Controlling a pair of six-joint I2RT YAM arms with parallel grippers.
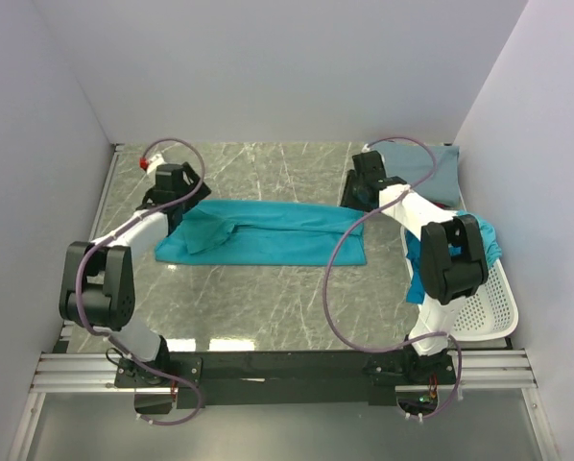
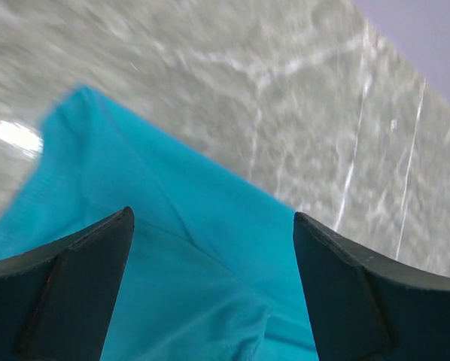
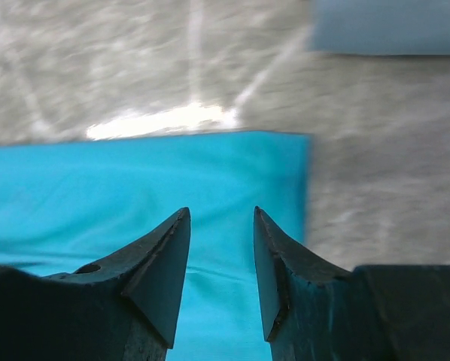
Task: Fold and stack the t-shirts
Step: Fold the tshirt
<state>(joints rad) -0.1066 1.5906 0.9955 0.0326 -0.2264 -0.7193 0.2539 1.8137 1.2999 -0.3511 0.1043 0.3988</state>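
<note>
A bright teal t-shirt (image 1: 268, 235) lies spread in a long band across the middle of the table, bunched at its left end. My left gripper (image 1: 179, 197) hovers over that left end. In the left wrist view it (image 2: 211, 214) is open wide, with only teal cloth (image 2: 172, 248) below it. My right gripper (image 1: 356, 197) is over the shirt's right end. In the right wrist view it (image 3: 221, 210) is open partway above the flat cloth (image 3: 135, 188), near its right edge. A folded grey-blue t-shirt (image 1: 431, 168) (image 3: 387, 26) lies at the back right. More teal t-shirts (image 1: 484, 240) hang over the basket.
A white perforated basket (image 1: 489, 312) stands at the right edge beside the right arm. White walls close in the table on the left, back and right. A purple cable (image 1: 340, 279) loops from the right arm over the table's front.
</note>
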